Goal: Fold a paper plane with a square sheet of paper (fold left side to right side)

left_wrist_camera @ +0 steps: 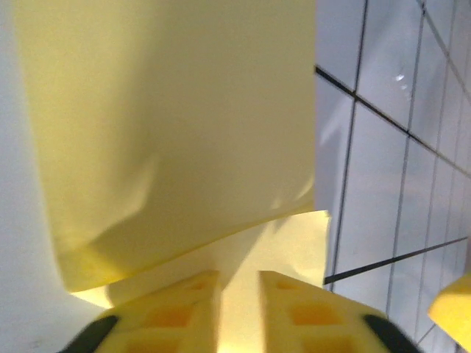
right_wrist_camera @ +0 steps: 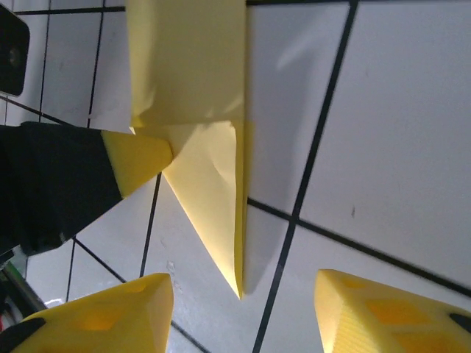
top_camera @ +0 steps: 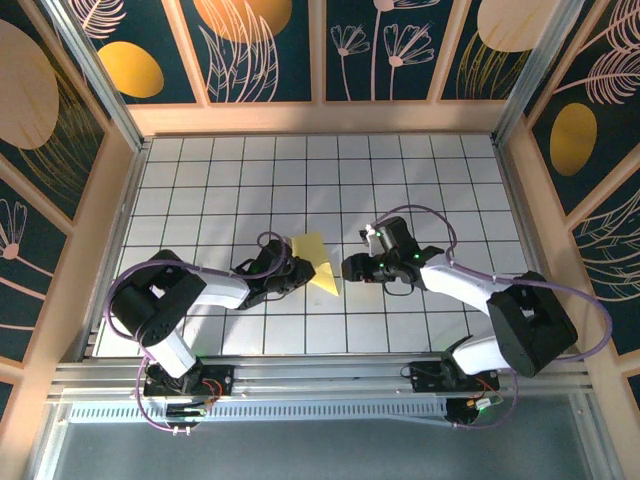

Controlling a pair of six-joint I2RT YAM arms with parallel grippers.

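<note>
Right tool [right_wrist_camera: 241, 285] is open near the yellow paper [right_wrist_camera: 193, 73]; left tool [left_wrist_camera: 238, 281] is open a little around its edge.

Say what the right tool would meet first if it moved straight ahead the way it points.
Probably the pointed tip of the paper: it lies ahead of the open right tool, centred between its fingers. Height is unclear, so the tool might pass above it.

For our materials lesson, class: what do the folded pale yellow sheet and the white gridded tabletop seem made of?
The folded pale yellow sheet looks like thin matte paper: sharp creases, soft dents. The white gridded tabletop seems hard, smooth, slightly glossy, perhaps laminate or tile: faint highlights show.
</note>
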